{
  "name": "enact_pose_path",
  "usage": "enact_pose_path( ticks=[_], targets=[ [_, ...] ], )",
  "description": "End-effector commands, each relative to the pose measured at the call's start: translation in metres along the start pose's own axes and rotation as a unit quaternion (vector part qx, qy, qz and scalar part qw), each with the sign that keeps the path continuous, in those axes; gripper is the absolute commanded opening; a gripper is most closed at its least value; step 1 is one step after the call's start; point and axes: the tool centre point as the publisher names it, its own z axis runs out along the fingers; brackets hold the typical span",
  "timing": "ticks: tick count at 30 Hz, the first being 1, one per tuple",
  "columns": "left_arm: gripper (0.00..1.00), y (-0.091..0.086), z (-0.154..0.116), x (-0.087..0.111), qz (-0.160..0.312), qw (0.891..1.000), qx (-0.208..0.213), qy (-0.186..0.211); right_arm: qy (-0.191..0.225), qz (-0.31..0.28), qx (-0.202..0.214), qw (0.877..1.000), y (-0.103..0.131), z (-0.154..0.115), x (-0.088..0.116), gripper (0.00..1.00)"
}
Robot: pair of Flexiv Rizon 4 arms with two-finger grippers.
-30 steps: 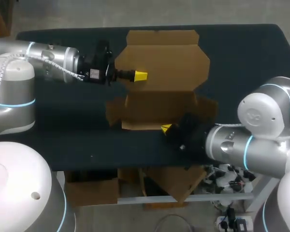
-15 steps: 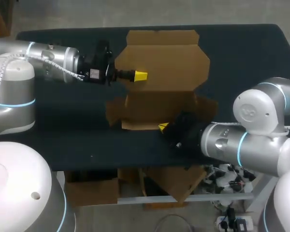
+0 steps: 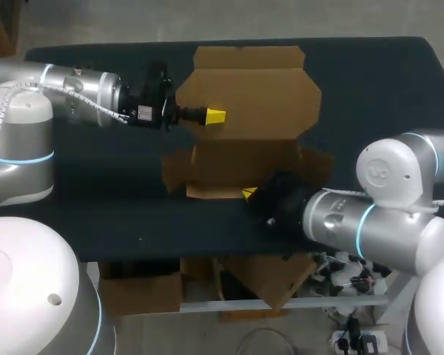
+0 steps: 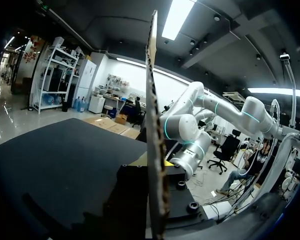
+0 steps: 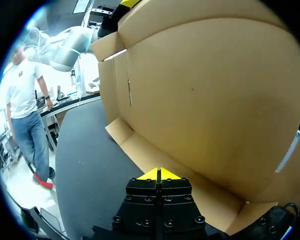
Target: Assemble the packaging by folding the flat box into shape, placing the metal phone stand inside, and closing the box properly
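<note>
The cardboard box (image 3: 240, 163) sits about mid-worktop (image 3: 96, 185), its long axis running left to right. Its big lid panel (image 3: 259, 85) is on the far side and stands upright, as the right wrist view shows, with the broad inner face (image 5: 210, 100) turned to the near side. Short side flaps (image 3: 174, 171) splay out at the left and right ends of the shallow base.

The left tool (image 3: 211, 115) comes in from the left and pinches the lid panel near its left edge. One yellow tip shows on the near face, and in the left wrist view the board (image 4: 151, 100) runs edge-on straight along the tool's line.

The right tool (image 3: 249, 194) is low at the box's near edge, right of its middle. Its yellow tips (image 5: 160, 174) are pressed together with nothing between them, just short of the near wall (image 5: 155, 152).
</note>
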Motion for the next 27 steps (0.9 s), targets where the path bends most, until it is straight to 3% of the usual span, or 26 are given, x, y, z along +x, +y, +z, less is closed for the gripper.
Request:
enact_pose_path(
  ticks=[1,27],
  targets=[
    [0.0,0.0008,-0.0009,-0.0008,0.0,1.0,0.0,0.002,-0.085,0.0,0.001,0.996,-0.0029,0.005,0.0032,0.0],
    [0.0,0.0008,-0.0009,-0.0008,0.0,1.0,0.0,0.002,-0.088,0.012,-0.001,0.996,-0.0091,0.0045,0.0036,0.0]
  ],
)
